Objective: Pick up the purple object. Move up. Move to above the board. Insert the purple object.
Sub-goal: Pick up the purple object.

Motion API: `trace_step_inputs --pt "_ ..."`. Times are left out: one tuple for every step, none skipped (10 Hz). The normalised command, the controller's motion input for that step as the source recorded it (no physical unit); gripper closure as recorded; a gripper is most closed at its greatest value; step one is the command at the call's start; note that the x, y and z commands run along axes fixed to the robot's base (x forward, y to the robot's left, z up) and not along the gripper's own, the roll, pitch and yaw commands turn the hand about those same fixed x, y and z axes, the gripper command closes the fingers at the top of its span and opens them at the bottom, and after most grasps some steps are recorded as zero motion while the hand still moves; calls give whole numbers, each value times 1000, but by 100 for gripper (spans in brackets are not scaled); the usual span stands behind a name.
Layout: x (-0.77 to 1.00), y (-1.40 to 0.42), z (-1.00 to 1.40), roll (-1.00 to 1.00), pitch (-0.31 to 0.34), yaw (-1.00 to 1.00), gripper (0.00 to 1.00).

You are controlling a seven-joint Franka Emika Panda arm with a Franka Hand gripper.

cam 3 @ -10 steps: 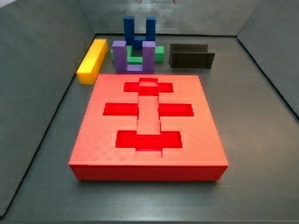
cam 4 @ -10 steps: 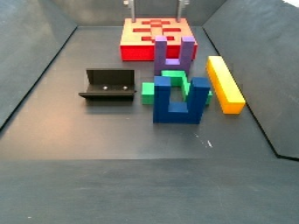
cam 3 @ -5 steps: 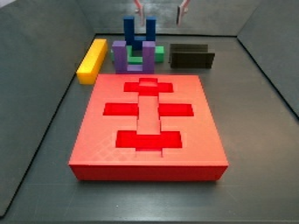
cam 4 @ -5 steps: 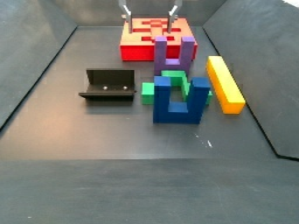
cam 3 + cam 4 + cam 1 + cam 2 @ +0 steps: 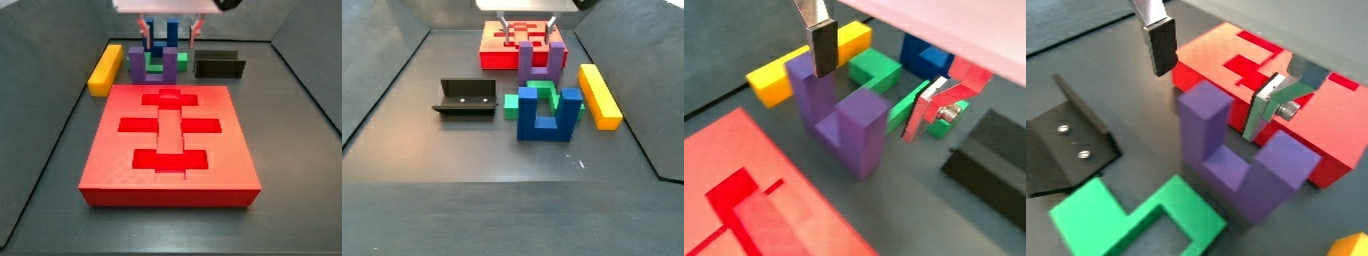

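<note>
The purple object (image 5: 139, 64) is a U-shaped block standing arms-up on the floor just behind the red board (image 5: 134, 150). It also shows in a side view (image 5: 540, 62) and in both wrist views (image 5: 838, 115) (image 5: 1233, 155). My gripper (image 5: 170, 40) hangs over it, open and empty. The gripper also shows in a side view (image 5: 527, 27) and in both wrist views (image 5: 871, 98) (image 5: 1208, 100). Its fingers (image 5: 822, 45) (image 5: 1160, 45) stand apart above the block's top, not touching it.
A green block (image 5: 532, 98) sits next to the purple one, with a dark blue U-shaped block (image 5: 552, 115) beyond it. A yellow bar (image 5: 599, 95) lies alongside. The fixture (image 5: 465, 98) stands on the other side. Dark walls enclose the floor.
The gripper has come down from the upper edge of the side views, and its body now shows over the purple object. The blocks have not moved.
</note>
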Motion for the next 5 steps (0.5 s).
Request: trace_step_inputs --pt "-31 -211 -203 340 -53 40 0" --pt "-86 -49 -140 299 -66 51 0" --pt "-34 0 -91 267 -54 69 0" --pt "0 0 -49 243 -37 60 0" --pt "0 54 -37 213 -27 57 0"
